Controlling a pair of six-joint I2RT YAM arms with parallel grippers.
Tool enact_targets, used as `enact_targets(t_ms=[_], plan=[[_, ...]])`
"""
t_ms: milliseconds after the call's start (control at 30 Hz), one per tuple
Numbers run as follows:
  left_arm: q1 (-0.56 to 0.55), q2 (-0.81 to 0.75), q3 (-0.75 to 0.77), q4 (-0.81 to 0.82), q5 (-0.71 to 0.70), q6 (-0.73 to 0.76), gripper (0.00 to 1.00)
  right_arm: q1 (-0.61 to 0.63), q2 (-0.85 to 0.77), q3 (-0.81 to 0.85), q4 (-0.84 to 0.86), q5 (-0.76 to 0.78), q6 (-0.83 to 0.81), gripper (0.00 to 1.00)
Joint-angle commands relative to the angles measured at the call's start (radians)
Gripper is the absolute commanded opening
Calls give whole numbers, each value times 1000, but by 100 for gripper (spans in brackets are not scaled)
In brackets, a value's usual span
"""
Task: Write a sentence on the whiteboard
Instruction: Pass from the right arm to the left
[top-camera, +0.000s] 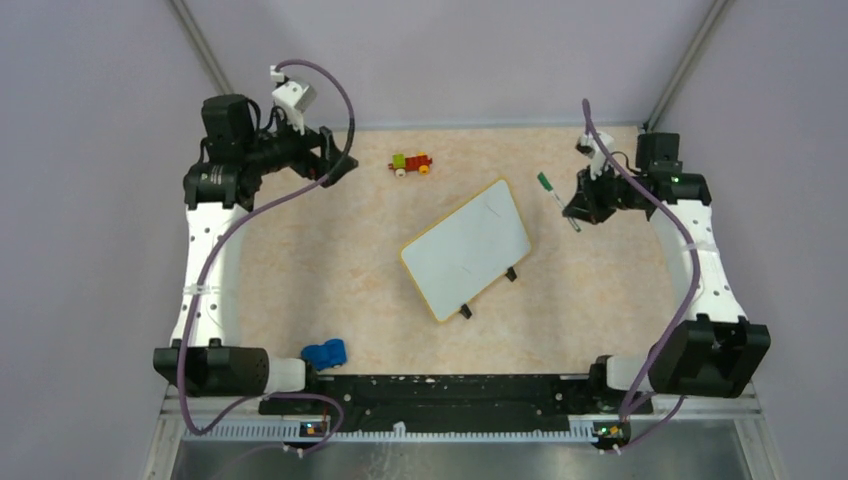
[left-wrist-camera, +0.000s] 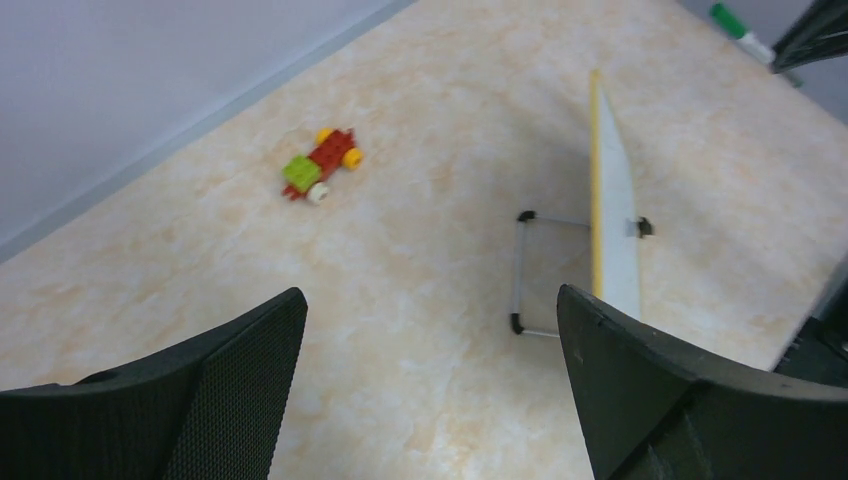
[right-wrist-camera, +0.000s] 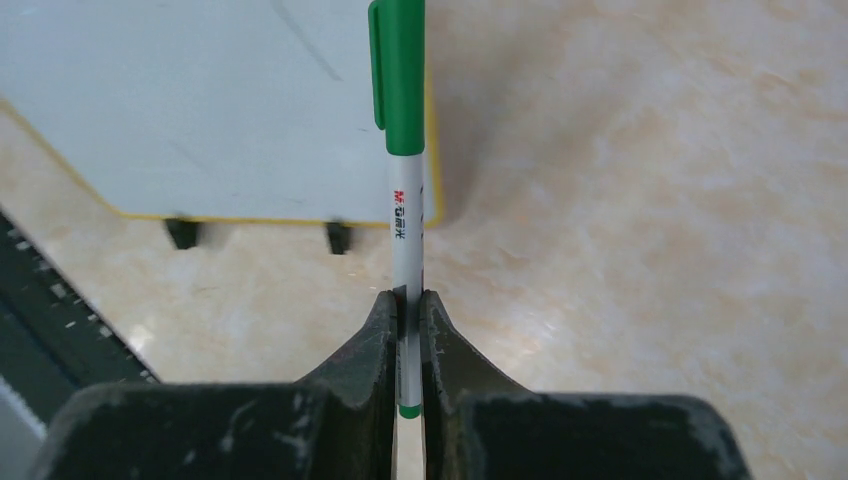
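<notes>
A pale marbled desk (top-camera: 330, 280) fills the floor of a grey-walled enclosure, with the whiteboard (top-camera: 467, 248) propped up at a slant near its middle on a wire stand with black feet. Its face looks blank apart from a faint stray stroke, and no green lettering of the sentence shows.

The left pincer (left-wrist-camera: 430, 340) hangs at the far left with its jaws wide apart and nothing between them. The right pincer (right-wrist-camera: 408, 320), just right of the board, is clamped on a green marker (right-wrist-camera: 405, 200) near its tail end.

A small red brick train (top-camera: 411, 164) and a blue toy car (top-camera: 324, 353) lie well apart from the board.

The risks, as I judge them:
- **Cap:** it is on, so no stroke will mark until it comes off.
- **Grip:** it sits far from the tip, so writing pressure could swivel the pen.
- **Board:** only the stand holds it, so it may slide.
</notes>
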Motion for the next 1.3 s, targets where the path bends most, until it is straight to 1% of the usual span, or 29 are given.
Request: enact_targets(t_ms=[0, 67, 133, 267, 367, 433, 533, 633, 800, 1000, 1167, 1267], plan=[[-121, 23, 49, -48, 165, -61, 99, 148, -72, 78, -151, -173, -19, 0], [-159, 31, 43, -29, 184, -110, 99, 218, -81, 112, -172, -188, -16, 0], [-200, 49, 37, -14, 234, -160, 99, 281, -85, 143, -182, -193, -4, 0], [-287, 66, -23, 61, 323, -289, 99, 397, -78, 191, -182, -181, 17, 0], [-355, 68, -73, 137, 345, -382, 99, 503, -80, 205, -154, -104, 40, 0], [-381, 70, -117, 175, 352, -421, 98, 568, -81, 213, -131, -47, 58, 0], [-420, 70, -183, 189, 344, -424, 96, 653, -77, 223, -98, 59, 69, 0], [-457, 71, -223, 190, 335, -414, 95, 717, -51, 253, -97, 113, 72, 0], [-471, 79, -227, 208, 344, -435, 89, 778, -31, 287, -98, 153, 74, 0], [-475, 76, -267, 260, 415, -481, 71, 824, -27, 283, -98, 214, 66, 0], [-479, 69, -298, 298, 440, -521, 65, 839, -25, 282, -95, 243, 71, 0], [-479, 65, -307, 318, 461, -540, 58, 844, -22, 283, -91, 254, 70, 0]])
